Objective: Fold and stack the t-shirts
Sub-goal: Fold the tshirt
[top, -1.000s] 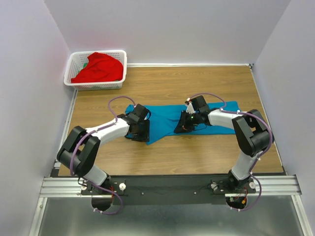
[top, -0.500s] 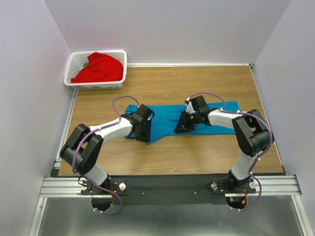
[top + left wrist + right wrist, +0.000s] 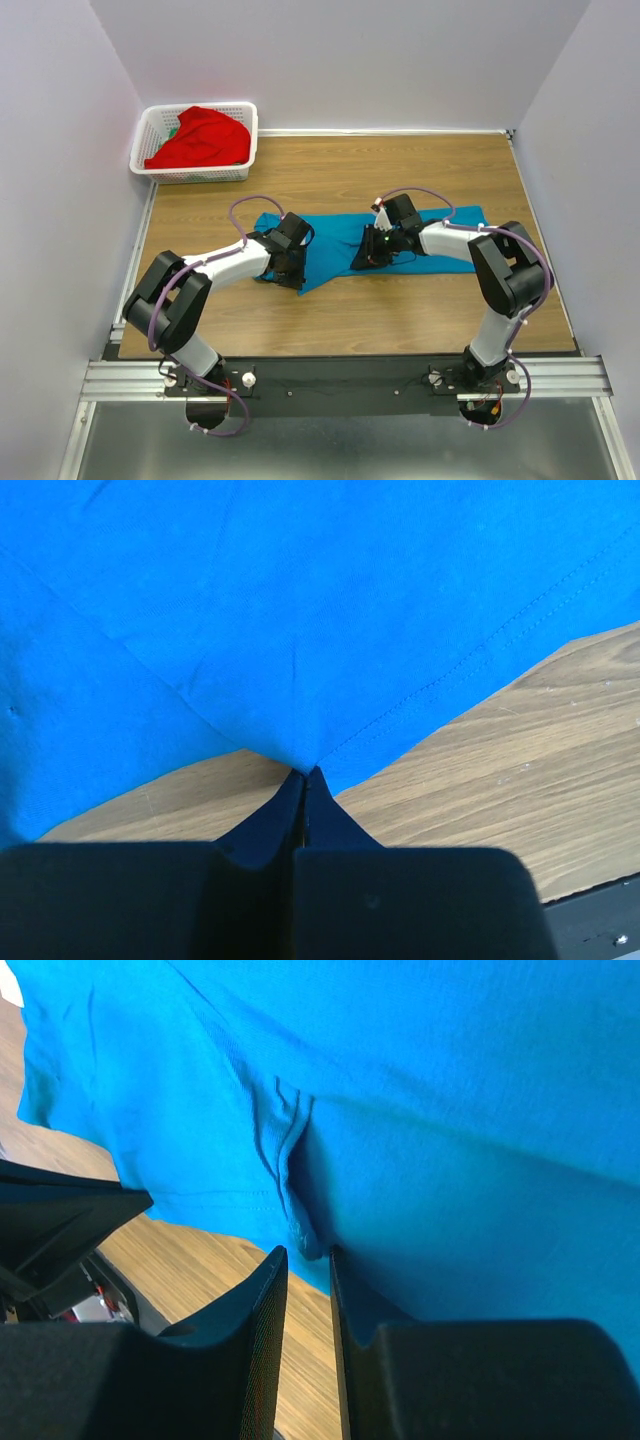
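One pinch | left gripper (image 3: 305,773) clamps teal t-shirt (image 3: 300,600) stitched hem | right gripper (image 3: 305,1252) part open at soft wrinkled fold

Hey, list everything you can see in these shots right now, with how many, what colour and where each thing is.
blue t-shirt: one, teal-blue, spread on the table between the arms.
red t-shirt: one, bright red, heaped in the basket.
basket: one, white lattice, table's far-left corner.
table: one, brown wood grain, under everything.
left end effector: one, black, shut on the blue t-shirt's edge.
right end effector: one, black, part open at a fold of the blue t-shirt.
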Controlling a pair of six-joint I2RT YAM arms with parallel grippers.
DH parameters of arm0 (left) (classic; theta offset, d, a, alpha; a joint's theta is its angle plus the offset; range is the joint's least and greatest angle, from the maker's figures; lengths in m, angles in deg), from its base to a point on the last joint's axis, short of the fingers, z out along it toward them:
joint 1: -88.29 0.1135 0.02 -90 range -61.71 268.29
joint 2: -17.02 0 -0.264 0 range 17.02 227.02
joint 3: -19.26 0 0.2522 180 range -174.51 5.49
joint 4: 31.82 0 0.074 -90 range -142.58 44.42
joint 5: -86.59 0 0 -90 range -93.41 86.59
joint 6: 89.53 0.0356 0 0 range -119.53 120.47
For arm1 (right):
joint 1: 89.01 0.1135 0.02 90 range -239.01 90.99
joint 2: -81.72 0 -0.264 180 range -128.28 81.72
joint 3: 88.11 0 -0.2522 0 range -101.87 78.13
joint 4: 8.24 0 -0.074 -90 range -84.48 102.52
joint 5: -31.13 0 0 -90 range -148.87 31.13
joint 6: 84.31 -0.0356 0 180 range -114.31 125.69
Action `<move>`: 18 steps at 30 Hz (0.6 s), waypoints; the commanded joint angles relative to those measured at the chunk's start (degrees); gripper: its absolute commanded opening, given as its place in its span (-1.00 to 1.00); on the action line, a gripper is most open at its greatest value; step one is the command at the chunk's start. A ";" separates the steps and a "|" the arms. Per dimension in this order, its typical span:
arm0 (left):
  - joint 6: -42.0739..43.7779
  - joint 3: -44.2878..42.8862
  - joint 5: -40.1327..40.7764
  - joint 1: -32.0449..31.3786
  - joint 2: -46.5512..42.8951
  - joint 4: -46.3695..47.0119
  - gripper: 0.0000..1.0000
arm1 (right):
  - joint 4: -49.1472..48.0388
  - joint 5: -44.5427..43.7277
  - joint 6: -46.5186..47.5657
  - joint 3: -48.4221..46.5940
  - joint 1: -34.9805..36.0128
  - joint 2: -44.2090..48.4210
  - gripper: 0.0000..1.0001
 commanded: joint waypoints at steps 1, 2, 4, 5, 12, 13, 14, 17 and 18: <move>0.16 0.10 -0.83 -0.58 -0.04 -1.20 -0.99 | -0.76 -1.72 1.44 -1.52 0.55 -1.90 -0.40; 0.07 0.01 -0.74 -0.49 -0.21 -1.29 -0.99 | -0.76 -1.73 1.53 -1.53 0.55 -1.90 -0.42; 0.16 -0.16 -0.56 -0.49 -0.48 -1.47 -1.00 | -0.85 -1.81 1.88 -1.53 0.55 -1.90 -0.46; 0.16 -0.25 -0.65 -0.49 -0.56 -1.56 -1.00 | -0.77 -1.81 1.97 -1.53 0.55 -1.81 -0.53; 0.86 -2.53 -0.21 -0.49 -1.09 -3.31 -1.00 | -0.41 -1.11 1.53 -2.05 0.55 -0.41 -0.99; 0.95 -2.97 -0.12 -0.40 -1.18 -3.58 -1.00 | -0.33 -0.76 1.36 -2.31 0.55 -0.32 -0.99; 1.13 -3.41 -0.03 -0.40 -1.35 -3.93 -1.00 | -0.06 -0.32 1.18 -2.93 0.55 -0.23 -0.99; 1.65 -5.26 0.58 0.39 -1.62 -4.81 -1.00 | 0.99 0.56 0.74 -4.51 0.55 -0.23 -0.99; 2.09 -5.87 0.76 0.48 -1.62 -5.16 -1.00 | 1.34 0.65 0.65 -5.04 0.55 -0.49 -0.99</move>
